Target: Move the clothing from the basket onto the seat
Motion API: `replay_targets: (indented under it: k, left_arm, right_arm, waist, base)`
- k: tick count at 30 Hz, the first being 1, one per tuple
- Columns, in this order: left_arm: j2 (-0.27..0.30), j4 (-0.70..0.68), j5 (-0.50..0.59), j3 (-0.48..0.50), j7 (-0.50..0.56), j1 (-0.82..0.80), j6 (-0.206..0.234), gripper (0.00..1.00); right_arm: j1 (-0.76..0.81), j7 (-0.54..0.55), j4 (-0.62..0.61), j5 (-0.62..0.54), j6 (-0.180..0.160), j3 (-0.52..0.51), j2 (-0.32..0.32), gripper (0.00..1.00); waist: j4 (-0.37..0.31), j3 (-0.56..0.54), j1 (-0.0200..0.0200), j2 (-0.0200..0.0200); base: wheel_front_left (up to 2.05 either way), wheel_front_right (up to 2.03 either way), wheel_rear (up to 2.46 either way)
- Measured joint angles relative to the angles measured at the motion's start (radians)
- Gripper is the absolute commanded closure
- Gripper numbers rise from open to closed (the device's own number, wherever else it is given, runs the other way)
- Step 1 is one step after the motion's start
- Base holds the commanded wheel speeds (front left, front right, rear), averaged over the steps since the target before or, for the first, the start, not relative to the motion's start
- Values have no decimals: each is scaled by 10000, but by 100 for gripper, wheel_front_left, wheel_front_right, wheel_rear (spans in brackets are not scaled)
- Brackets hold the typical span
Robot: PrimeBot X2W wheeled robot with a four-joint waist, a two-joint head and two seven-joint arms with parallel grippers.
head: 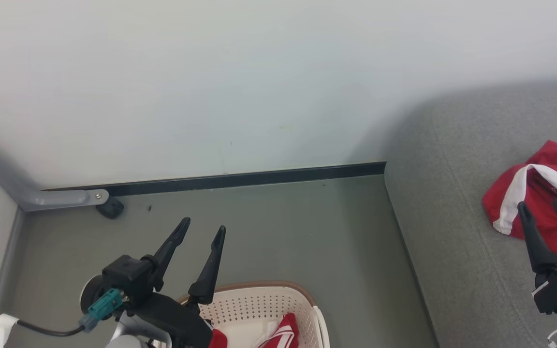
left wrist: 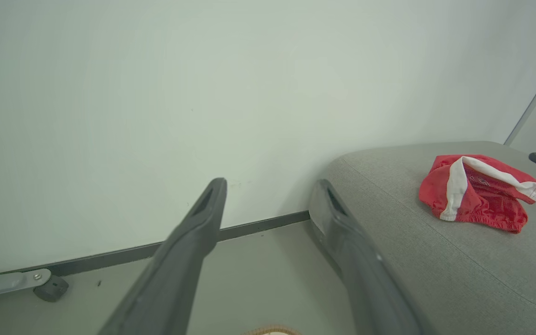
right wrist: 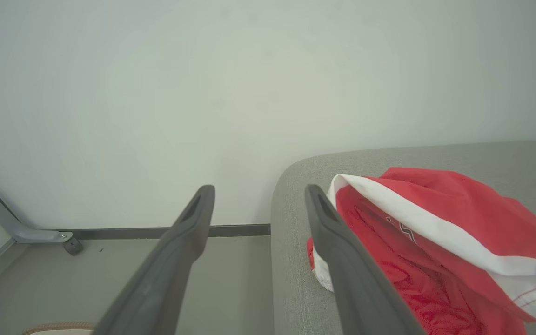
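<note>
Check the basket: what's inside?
Red clothing with white stripes lies in the basket. The left gripper and its arm hide the basket's left part; its near end is out of frame.

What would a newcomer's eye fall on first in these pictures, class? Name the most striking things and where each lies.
The red garment with a white stripe stands out first, crumpled on the grey seat at the right. More red clothing lies in the cream basket on the floor at the bottom. The open left gripper hangs above the basket, and the open right gripper hangs close to the garment on the seat.
</note>
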Motion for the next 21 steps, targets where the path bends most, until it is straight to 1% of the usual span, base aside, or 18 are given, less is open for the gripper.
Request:
replay_targets:
  k: [3,10,15,21]
  left_arm:
    - [13,-13,-113,105,-90,194,102,0]
    - [38,-117,-362,433,-276,719,382,0]
    - [69,-167,-435,656,-357,990,612,0]
    - [54,-288,-525,826,-508,1403,708,0]
  right_arm:
    - [308,-2,-583,-77,-92,-161,15,0]
    - [910,-4,-1781,-259,-472,-516,199,0]
    - [1431,-4,-2460,-324,-744,-734,546,0]
    - [2034,-4,-2963,-548,-965,-782,1009,0]
  waist:
    - [261,-156,0,0]
    - [837,-422,1,0]
    - [1135,-567,1,-1]
    - [1334,-666,1,1]
  base:
    - [0,0,0]
    - [0,0,0]
    - [0,0,0]
    - [0,0,0]
